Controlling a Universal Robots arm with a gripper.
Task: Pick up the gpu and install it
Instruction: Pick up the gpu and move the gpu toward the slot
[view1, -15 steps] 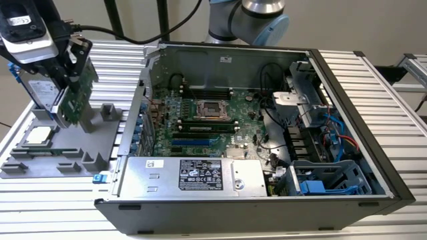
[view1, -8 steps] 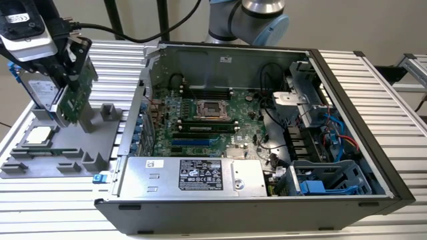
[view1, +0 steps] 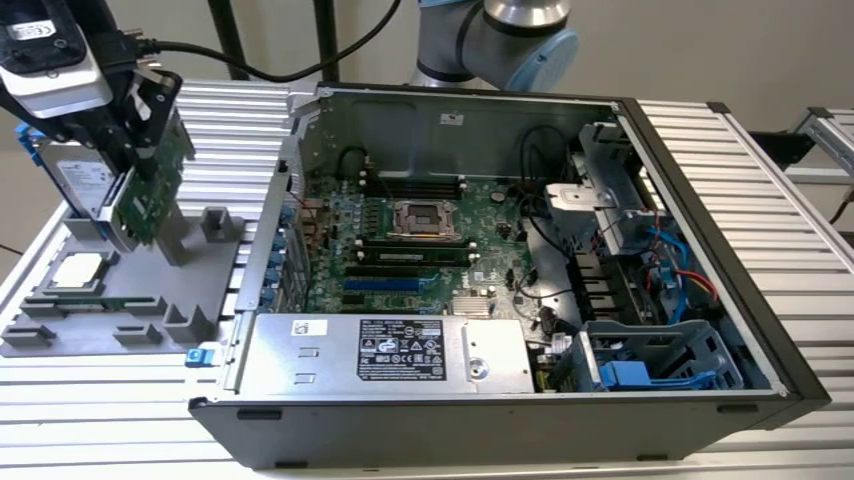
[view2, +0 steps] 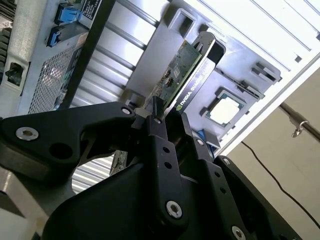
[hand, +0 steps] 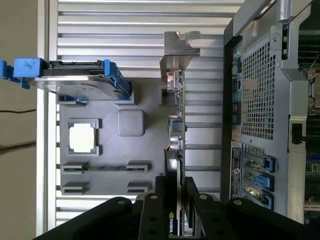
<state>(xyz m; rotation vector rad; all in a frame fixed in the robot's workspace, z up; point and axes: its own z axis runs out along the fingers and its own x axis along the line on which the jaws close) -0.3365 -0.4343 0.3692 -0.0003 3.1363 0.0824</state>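
The black gripper (hand: 175, 189) clamps shut on the top edge of the thin green gpu card (hand: 176, 125), upright at the grey plastic tray (hand: 110, 147) beside the open black case (view1: 534, 428), so a straight, untilted lift looks best here.

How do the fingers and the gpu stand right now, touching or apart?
Touching. In the first wrist view the fingers press both faces of the gpu with no gap showing; the second wrist view shows the same clamp.
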